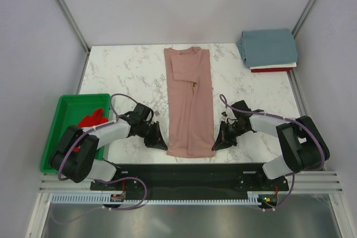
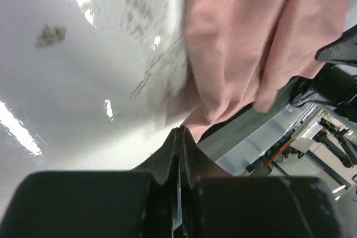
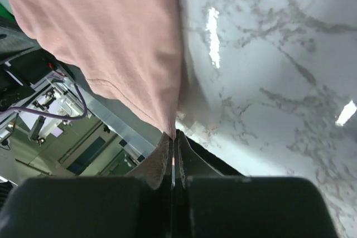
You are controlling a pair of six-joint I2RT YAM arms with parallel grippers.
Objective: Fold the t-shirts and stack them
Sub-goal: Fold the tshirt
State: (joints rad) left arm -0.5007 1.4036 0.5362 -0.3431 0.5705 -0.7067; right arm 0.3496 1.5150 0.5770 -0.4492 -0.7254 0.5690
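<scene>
Roughly halfway, I'd say. The pink t-shirt (image 1: 189, 101) lies on the table (image 1: 122, 71) as a long narrow strip, sides and sleeves already turned in, and it runs away from both tools towards the far edge. The crosswise fold is not yet made.

The left gripper (image 1: 162, 140) is clamped tight on the strip's near hem corner. In its wrist view the fingers (image 2: 179, 132) meet with pink cloth caught at their tips. The right gripper (image 1: 217, 143) is pinched the same way on the other near corner, and the cloth runs straight into its closed tips (image 3: 173, 135).

Well beyond the right gripper, at the far corner on its outer side, sits a finished pile. A grey-blue t-shirt (image 1: 268, 47) is on top, with a thin white layer (image 1: 273, 66) and a red layer (image 1: 273, 69) showing under it.

By my count:
- one shirt is in hand;
- one pile has three coloured layers, though I cannot tell how many garments those make;
- one green tray (image 1: 56, 132) sits beside the left arm;
- one red thing (image 1: 93, 118) lies in the tray, and I cannot identify it.

Left to do, by my guess: fold the pink strip across and set it on the pile.
</scene>
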